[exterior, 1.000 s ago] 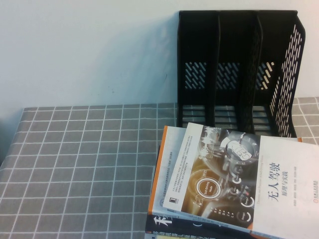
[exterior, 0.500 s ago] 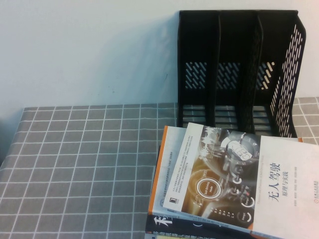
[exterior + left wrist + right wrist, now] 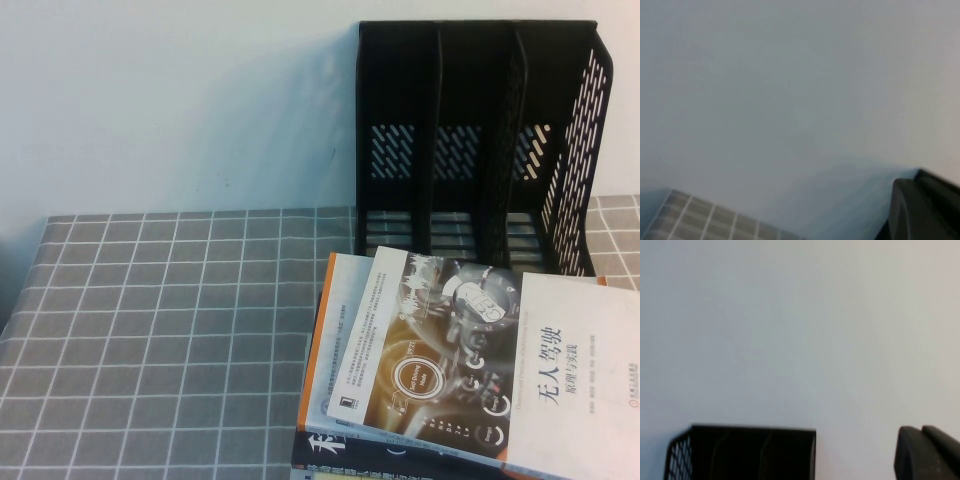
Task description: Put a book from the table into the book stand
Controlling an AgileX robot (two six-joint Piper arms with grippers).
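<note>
While the paperback book with the dashboard-photo cover [image 3: 470, 355] lay untouched atop a stack on the grey grid-cloth desk [image 3: 170, 340], just before the empty black plastic three-slot book stand [image 3: 475, 145], neither the left gripper [image 3: 922, 207] nor the right gripper [image 3: 927, 452] had reached it; their jaws' state I cannot tell. Next, seemingly, came reaching for the book.

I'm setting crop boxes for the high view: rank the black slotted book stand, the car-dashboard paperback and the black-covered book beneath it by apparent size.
1-2. Black plastic book stand and car-dashboard paperback: alike; book nearer, cropped.
3. Black-covered book: a sliver.
Neither gripper appears in that view.
</note>
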